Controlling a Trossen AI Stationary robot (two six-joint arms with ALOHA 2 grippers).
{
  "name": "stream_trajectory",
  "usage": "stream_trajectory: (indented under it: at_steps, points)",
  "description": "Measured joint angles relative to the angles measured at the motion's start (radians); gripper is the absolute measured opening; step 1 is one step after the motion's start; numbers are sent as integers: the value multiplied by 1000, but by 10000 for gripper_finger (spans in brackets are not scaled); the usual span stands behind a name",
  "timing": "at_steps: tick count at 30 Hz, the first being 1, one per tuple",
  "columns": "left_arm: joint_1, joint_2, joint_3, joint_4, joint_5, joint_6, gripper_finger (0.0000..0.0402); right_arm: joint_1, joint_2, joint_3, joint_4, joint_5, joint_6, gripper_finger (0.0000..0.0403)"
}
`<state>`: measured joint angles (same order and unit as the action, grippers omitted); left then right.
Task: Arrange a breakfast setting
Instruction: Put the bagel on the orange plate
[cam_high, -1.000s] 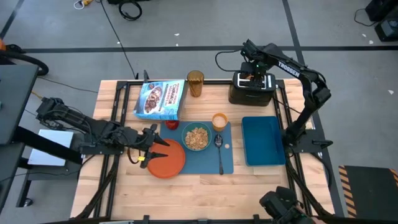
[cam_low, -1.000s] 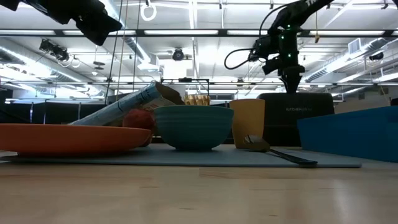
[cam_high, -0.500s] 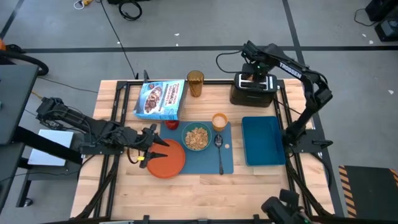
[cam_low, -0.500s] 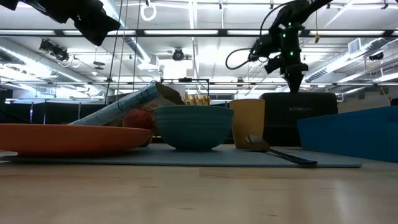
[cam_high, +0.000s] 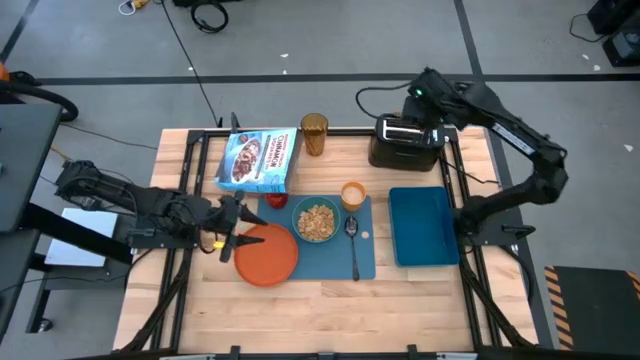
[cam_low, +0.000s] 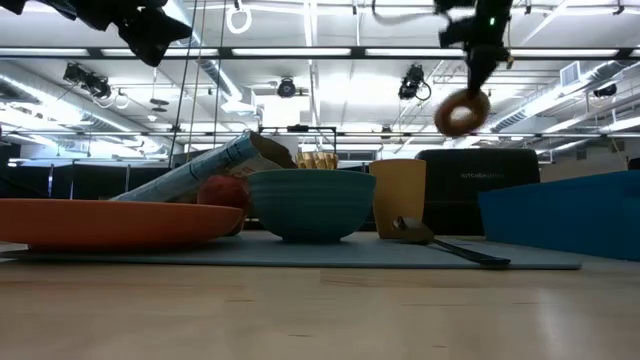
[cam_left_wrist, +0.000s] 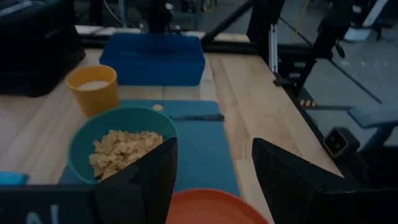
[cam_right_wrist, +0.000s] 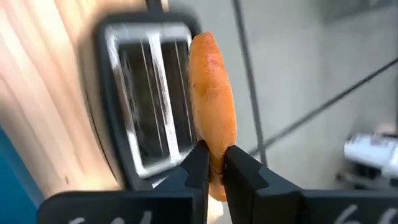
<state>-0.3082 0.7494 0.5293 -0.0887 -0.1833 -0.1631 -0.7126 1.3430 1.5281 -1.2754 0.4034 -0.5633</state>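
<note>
Right hand (cam_right_wrist: 214, 163) pinches toast (cam_right_wrist: 213, 106) edge, clear above toaster (cam_right_wrist: 146, 99); left hand (cam_left_wrist: 214, 171) open.

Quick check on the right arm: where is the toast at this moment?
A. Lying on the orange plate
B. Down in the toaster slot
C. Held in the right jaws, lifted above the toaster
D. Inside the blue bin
C. The right wrist view shows the toast pinched in the right gripper with the toaster beneath it, and the low view shows it hanging above the toaster.
</note>
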Motion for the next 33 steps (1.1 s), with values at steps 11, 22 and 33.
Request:
stream_trajectory:
  at_steps: [11,22,33]
  points:
    - [70,-143,0,2,0,-6,215,475,-83,2,180,1,228,37]
    - [76,-251,0,3,0,-7,215,910,165,2,499,110,224,37]
    - [76,-273,91,11,0,30,215,1051,534,2,1034,51,-79,37]
